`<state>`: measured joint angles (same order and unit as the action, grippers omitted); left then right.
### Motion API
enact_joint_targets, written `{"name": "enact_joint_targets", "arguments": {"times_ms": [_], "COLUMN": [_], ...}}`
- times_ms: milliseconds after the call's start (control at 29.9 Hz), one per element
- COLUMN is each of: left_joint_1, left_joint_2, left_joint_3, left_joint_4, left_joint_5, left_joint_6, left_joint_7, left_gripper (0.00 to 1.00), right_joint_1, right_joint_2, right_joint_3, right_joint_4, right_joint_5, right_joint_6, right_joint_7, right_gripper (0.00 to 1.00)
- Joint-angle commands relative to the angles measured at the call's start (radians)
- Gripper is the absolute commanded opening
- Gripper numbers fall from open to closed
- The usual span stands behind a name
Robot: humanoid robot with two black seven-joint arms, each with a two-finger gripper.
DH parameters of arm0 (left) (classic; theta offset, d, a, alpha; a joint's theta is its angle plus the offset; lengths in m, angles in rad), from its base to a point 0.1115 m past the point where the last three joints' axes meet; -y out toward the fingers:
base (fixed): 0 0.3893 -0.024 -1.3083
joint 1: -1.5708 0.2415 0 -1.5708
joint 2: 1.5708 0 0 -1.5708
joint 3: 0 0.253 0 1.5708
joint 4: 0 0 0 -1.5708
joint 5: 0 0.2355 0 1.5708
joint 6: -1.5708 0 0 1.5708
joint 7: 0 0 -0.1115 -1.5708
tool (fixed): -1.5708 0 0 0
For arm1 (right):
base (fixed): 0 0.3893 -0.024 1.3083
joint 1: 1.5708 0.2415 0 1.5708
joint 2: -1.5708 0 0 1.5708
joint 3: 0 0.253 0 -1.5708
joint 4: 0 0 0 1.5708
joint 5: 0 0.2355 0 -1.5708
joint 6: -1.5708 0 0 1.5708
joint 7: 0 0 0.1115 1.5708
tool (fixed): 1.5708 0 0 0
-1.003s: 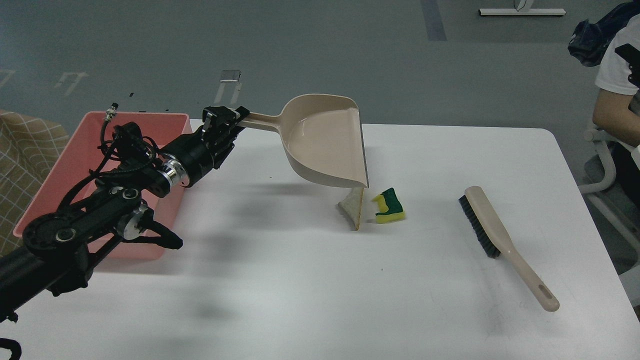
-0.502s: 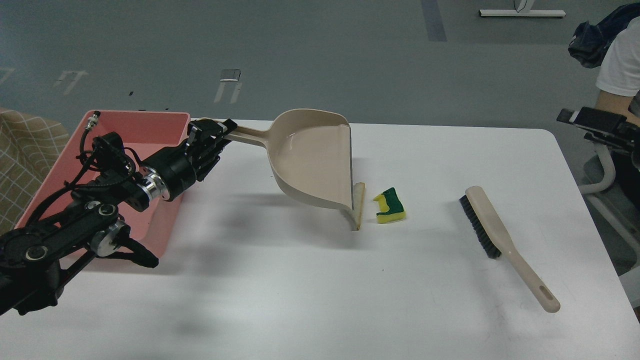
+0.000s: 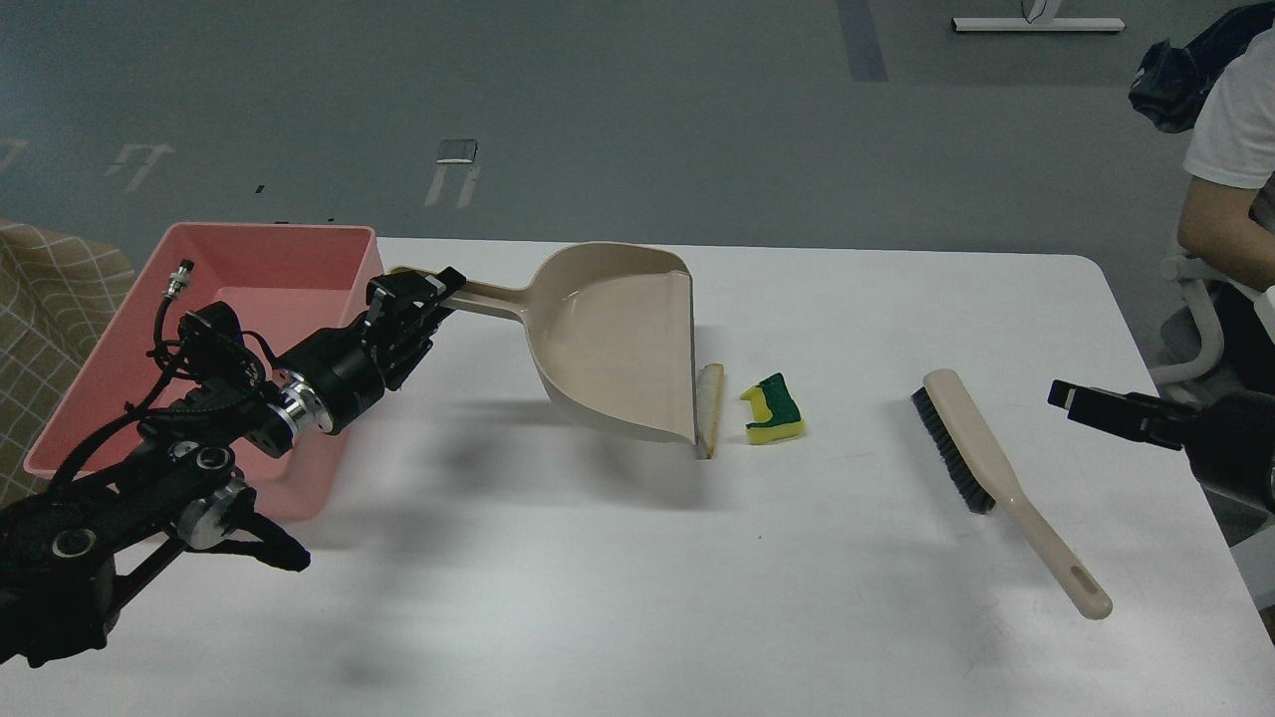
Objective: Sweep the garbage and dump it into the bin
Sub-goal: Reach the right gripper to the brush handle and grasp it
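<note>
My left gripper point(image 3: 416, 299) is shut on the handle of the beige dustpan point(image 3: 618, 339). The pan's open lip is held low above the white table point(image 3: 598, 558), right against the thin whitish strip point(image 3: 709, 408). The yellow sponge chunk with a green top point(image 3: 772, 410) lies just right of the strip. The beige brush with black bristles point(image 3: 986, 468) lies on the table further right. My right gripper point(image 3: 1071, 400) comes in from the right edge, just right of the brush and above the table; its fingers cannot be told apart. The pink bin point(image 3: 259, 261) stands at the table's left, behind my left arm.
A person in a white shirt point(image 3: 1230, 149) sits at the right edge beside the table. A checked cloth point(image 3: 50, 299) lies left of the bin. Grey floor lies beyond the table's far edge.
The dustpan has come down and to the left, and its lip is now above the table by the strip. My right arm has come into view from the right, toward the brush.
</note>
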<state>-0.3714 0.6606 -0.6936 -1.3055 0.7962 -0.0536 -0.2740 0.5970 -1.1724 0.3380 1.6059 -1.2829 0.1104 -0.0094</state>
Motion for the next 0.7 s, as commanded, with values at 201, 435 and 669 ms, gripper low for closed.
{"name": "enact_joint_targets", "arguments": {"times_ms": [201, 435, 669], "left_joint_1": [0.008, 0.015, 0.026], "left_joint_2": [-0.007, -0.007, -0.006], "left_joint_3": [0.003, 0.003, 0.003], "left_joint_4": [0.002, 0.005, 0.014], "left_joint_5": [0.0, 0.0, 0.001], "left_joint_6": [0.001, 0.001, 0.003], "left_joint_7": [-0.002, -0.014, -0.022], "left_gripper": [0.0, 0.0, 0.0], "right_joint_1": [-0.078, -0.092, -0.106], "right_joint_2": [0.013, 0.049, 0.068], "right_joint_3": [-0.002, -0.004, -0.004], "right_joint_4": [0.015, 0.011, 0.009], "right_joint_5": [-0.079, -0.136, -0.151], "right_joint_6": [-0.014, -0.014, -0.003], "right_joint_7": [-0.004, -0.004, -0.004], "right_gripper": [0.9, 0.9, 0.87]}}
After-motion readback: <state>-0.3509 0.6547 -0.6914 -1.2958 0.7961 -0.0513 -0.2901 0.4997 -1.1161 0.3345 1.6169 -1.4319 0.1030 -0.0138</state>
